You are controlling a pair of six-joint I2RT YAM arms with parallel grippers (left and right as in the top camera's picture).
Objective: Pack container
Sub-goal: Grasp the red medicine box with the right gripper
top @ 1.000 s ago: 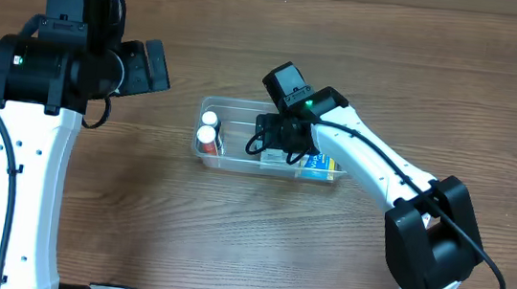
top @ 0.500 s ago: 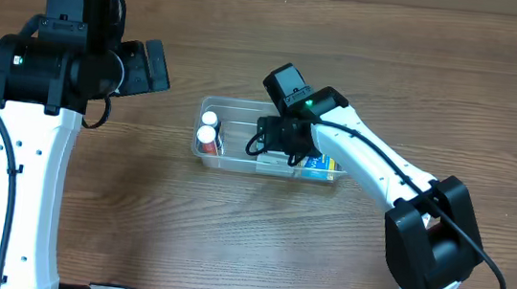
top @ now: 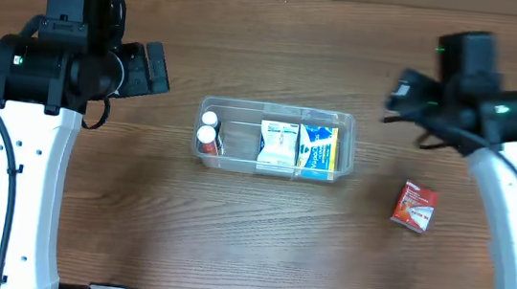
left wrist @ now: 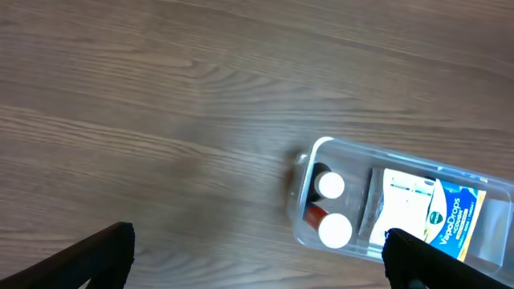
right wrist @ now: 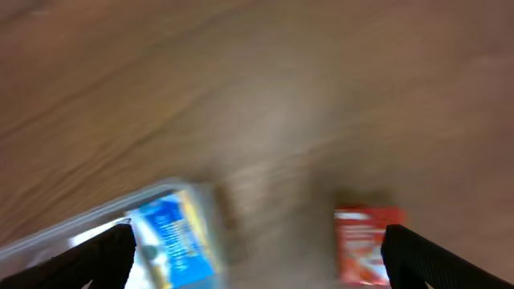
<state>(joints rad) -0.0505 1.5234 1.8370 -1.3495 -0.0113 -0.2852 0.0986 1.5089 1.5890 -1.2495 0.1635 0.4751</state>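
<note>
The clear plastic container (top: 240, 133) sits mid-table. It holds two white-capped bottles (top: 208, 128) at its left end, a white box (top: 277, 147) in the middle and a blue and yellow box (top: 321, 149) at the right. A red box (top: 414, 206) lies on the table to its right. My left gripper (top: 156, 66) is open and empty, up and left of the container (left wrist: 299, 217). My right gripper (top: 401, 90) is open and empty, up and right of it. The blurred right wrist view shows the blue box (right wrist: 173, 241) and the red box (right wrist: 365, 245).
The table is bare brown wood around the container. My left arm's white column stands along the left side and my right arm's along the right side, near the red box.
My right gripper has lifted out of the container and swung far to the right, leaving the white box inside. The red box now shows. The left arm has not moved.
</note>
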